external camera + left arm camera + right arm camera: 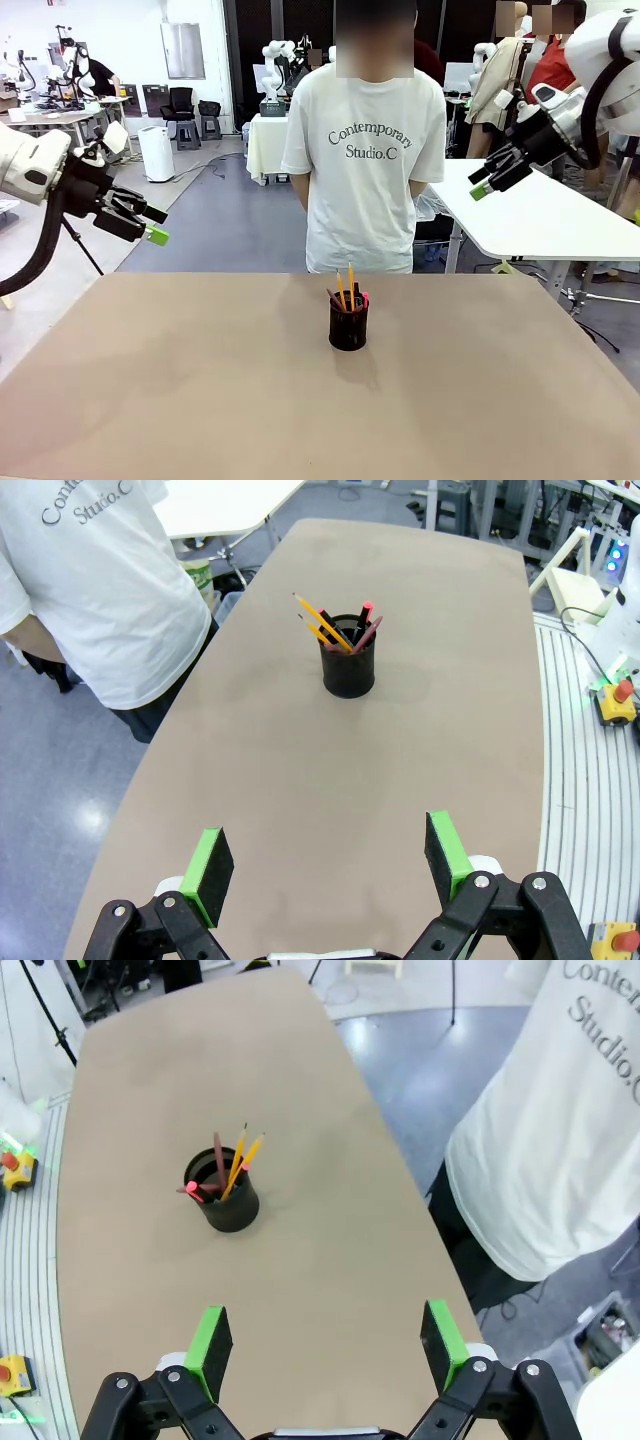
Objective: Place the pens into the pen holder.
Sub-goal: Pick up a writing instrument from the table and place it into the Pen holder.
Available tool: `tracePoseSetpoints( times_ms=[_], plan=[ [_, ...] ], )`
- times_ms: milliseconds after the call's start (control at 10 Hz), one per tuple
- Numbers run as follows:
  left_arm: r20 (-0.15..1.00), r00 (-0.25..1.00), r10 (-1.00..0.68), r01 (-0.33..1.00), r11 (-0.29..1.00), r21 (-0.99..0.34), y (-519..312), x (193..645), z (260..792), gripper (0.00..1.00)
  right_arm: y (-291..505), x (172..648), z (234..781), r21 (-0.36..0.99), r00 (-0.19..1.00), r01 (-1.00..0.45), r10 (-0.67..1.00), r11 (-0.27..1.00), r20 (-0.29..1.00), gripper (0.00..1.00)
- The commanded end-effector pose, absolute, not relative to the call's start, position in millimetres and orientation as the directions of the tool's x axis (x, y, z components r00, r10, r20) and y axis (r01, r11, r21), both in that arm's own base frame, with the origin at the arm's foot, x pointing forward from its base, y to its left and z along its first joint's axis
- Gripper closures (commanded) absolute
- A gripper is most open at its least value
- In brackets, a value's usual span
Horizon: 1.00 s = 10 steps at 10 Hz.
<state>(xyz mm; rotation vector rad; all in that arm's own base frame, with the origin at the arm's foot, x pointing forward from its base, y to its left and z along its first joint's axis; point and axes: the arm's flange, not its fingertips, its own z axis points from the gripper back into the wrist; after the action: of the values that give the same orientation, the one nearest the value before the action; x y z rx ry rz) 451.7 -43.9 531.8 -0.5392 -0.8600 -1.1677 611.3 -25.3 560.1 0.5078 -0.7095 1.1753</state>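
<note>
Tools (pixel 150 225) (pixel 487 180) raised, apparently agape

Front view faces across table (pixel 150 400); both wrist views high, sharing it.

The left hand (pixel 328 865) hangs above the near end of the tan table (pixel 300 780), its two green-padded fingers (pixel 212 865) spread wide with nothing between them. Farther along the table stands the black mesh pen holder (pixel 348 669), upright, with the pens (pixel 340 630) leaning inside it. A person in a white T-shirt (pixel 100 590) stands beside the table's edge
</note>
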Motion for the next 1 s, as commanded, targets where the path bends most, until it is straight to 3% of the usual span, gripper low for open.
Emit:
tracePoseSetpoints(
  times_ms=[0,200,300,900],
  plan=[
    [0.814,0.144,-0.563,0.942,0.329,0.062,-42,451,532,0.0,-28,602,568,0.012,0.248,-0.939,0.65,0.345,0.718,0.0],
    [0.814,0.144,-0.563,0.942,0.329,0.062,-42,451,532,0.0,-33,602,557,0.053,0.268,-0.941,0.639,0.334,0.721,0.0],
    [0.814,0.144,-0.563,0.942,0.329,0.062,-42,451,532,0.0,-30,606,568,-0.003,0.218,-0.946,0.645,0.323,0.733,0.0],
    [0.814,0.144,-0.563,0.942,0.329,0.062,-42,451,532,0.0,-30,606,568,-0.003,0.218,-0.946,0.645,0.323,0.733,0.0]
  ],
)
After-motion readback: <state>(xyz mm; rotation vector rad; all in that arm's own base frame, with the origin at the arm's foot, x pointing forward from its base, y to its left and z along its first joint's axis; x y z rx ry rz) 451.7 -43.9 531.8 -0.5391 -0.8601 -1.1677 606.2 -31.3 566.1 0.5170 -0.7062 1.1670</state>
